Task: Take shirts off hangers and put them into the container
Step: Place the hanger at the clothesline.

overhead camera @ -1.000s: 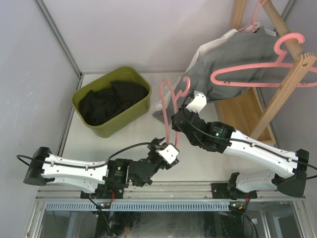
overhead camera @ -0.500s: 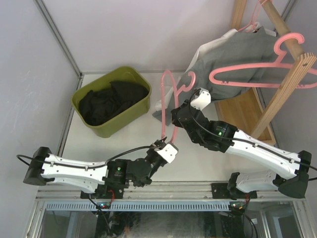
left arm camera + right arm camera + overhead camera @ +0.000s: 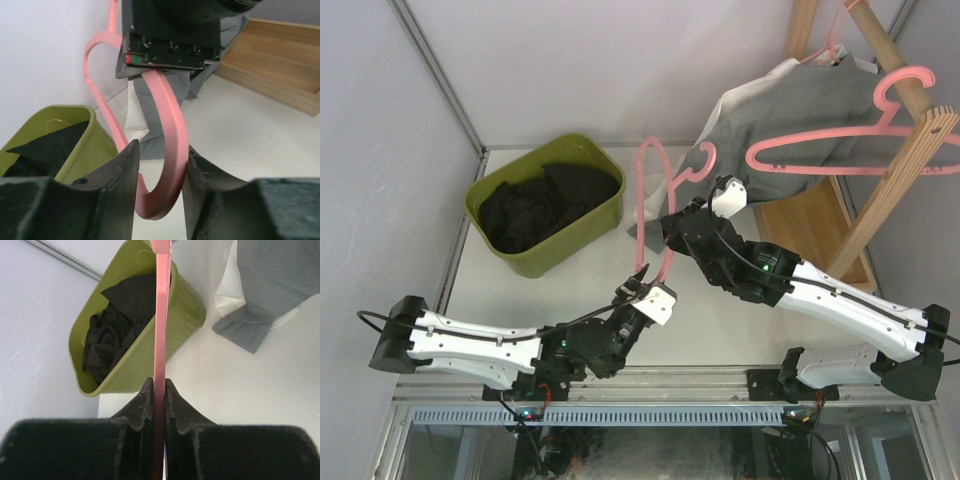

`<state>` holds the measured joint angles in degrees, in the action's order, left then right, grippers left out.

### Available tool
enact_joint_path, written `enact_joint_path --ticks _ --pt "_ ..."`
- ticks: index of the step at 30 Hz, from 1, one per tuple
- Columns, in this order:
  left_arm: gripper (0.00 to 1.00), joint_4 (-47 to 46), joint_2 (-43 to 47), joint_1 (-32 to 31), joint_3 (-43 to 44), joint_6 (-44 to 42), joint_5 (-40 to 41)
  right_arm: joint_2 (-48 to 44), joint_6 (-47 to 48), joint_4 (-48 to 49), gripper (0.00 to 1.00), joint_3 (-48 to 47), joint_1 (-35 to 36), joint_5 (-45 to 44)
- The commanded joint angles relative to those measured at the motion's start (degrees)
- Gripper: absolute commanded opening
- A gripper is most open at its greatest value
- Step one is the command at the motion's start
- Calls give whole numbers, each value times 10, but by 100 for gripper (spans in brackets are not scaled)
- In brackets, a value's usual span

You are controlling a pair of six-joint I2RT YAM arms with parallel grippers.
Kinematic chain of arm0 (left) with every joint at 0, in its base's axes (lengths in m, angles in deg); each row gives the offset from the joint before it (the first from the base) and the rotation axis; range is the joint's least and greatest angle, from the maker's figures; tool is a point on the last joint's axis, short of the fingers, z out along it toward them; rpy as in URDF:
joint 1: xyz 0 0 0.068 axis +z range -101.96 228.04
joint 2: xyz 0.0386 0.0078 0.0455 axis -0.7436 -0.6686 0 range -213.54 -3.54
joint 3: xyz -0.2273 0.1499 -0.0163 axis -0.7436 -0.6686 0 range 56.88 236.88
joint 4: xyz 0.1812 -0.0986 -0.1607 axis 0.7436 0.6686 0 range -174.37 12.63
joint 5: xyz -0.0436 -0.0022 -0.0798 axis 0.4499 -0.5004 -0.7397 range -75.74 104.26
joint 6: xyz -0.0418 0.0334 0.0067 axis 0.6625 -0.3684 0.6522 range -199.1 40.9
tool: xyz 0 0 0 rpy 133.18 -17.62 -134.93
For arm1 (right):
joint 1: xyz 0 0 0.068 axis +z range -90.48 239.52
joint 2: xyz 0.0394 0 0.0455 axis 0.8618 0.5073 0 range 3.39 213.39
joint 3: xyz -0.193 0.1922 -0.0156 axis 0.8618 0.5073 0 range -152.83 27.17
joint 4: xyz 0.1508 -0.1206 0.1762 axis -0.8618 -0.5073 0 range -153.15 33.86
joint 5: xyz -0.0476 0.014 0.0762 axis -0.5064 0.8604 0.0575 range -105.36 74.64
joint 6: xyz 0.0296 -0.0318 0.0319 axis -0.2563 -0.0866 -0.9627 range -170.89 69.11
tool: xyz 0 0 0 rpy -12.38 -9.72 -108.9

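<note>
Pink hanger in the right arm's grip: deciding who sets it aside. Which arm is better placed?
Left, probably: the left end effector straddles the pink hanger, so the right end effector, nearer the grey shirt, could let go.

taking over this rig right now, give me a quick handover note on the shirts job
Right gripper: shut on the bare pink hanger.
Left gripper: jaws straddle that hanger's curved end; whether they clamp it is unclear.
Container: olive tub at the left, with black shirts inside.
Done: the black shirts are in the tub and the held hanger is stripped.
Left: the grey shirt and the white shirt behind it hang at the wooden rack. A second pink hanger is on the pole. Probably set the bare hanger aside, then strip those two.
</note>
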<state>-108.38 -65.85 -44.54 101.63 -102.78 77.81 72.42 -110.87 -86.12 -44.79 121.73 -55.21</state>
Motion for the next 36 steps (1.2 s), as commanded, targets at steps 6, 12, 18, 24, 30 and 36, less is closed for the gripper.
enact_joint_path --ticks 6,12,18,24,30,36 --pt "2 -84 26 20 -2 -34 66 -19 52 -78 5 -4 9 61" --pt "0 -74 50 21 -18 -21 87 -44 119 -5 29 20 -6 141" --pt "0 -74 78 21 -34 -21 107 -95 159 62 42 58 -17 195" --pt "0 21 144 37 -40 47 103 -150 223 89 52 88 -32 259" --pt "0 198 243 62 -31 194 90 -220 313 148 52 144 -34 339" --pt "0 358 365 122 -18 305 -44 -306 427 188 51 233 -35 412"
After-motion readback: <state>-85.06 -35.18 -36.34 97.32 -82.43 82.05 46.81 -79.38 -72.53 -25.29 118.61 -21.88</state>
